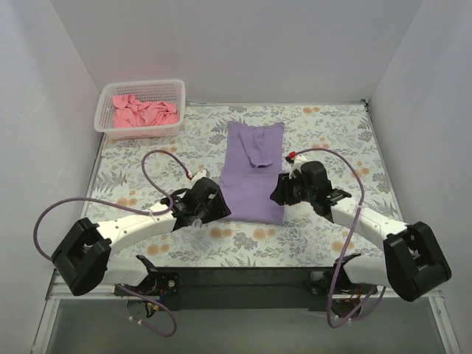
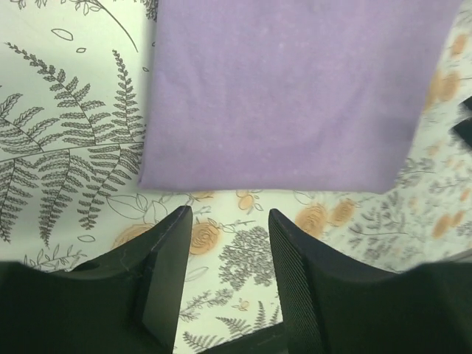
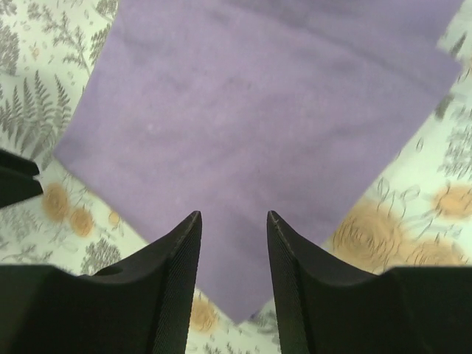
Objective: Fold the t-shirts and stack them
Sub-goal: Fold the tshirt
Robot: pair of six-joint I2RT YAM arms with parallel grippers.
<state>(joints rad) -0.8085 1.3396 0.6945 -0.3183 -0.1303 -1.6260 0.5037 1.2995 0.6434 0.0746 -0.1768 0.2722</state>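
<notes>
The lavender-purple t-shirt (image 1: 252, 171) lies flat in a long folded strip at the table's middle, a sleeve folded over its top. It also shows in the left wrist view (image 2: 284, 96) and the right wrist view (image 3: 258, 110). The salmon-pink t-shirt (image 1: 141, 112) lies crumpled in the white mesh basket (image 1: 177, 90) at the back left. My left gripper (image 1: 218, 209) (image 2: 225, 221) is open and empty just off the strip's near left corner. My right gripper (image 1: 279, 193) (image 3: 232, 221) is open and empty over the strip's near right corner.
The floral tablecloth (image 1: 133, 173) covers the table. White walls close the left, back and right sides. Purple cables (image 1: 151, 166) loop above both arms.
</notes>
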